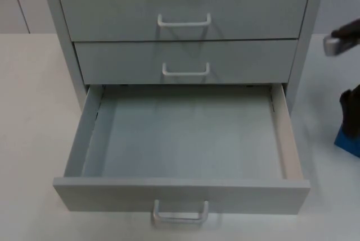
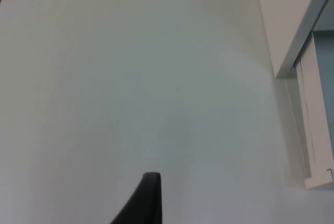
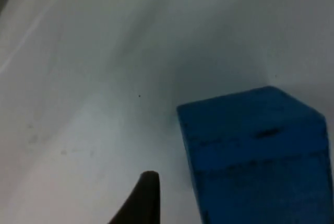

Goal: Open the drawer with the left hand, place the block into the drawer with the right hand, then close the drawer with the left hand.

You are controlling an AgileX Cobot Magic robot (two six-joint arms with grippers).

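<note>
One matte blue cuboid block [image 3: 255, 156] beside right claw [image 1: 350, 118]; right claw open, left claw state unclear; drawer [image 1: 183, 193] open.

A blue block [image 3: 255, 156] sits on the white worktop [image 3: 104, 78], one top corner turned toward the camera and a short dark mark on its upper face. One black fingertip [image 3: 143, 198] of the right gripper stands just beside the block, apart from it.

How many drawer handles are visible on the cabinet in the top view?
3. One handle is on the upper closed drawer, one on the closed drawer below it, and one on the front of the open bottom drawer. Drawers higher up may have more.
</note>
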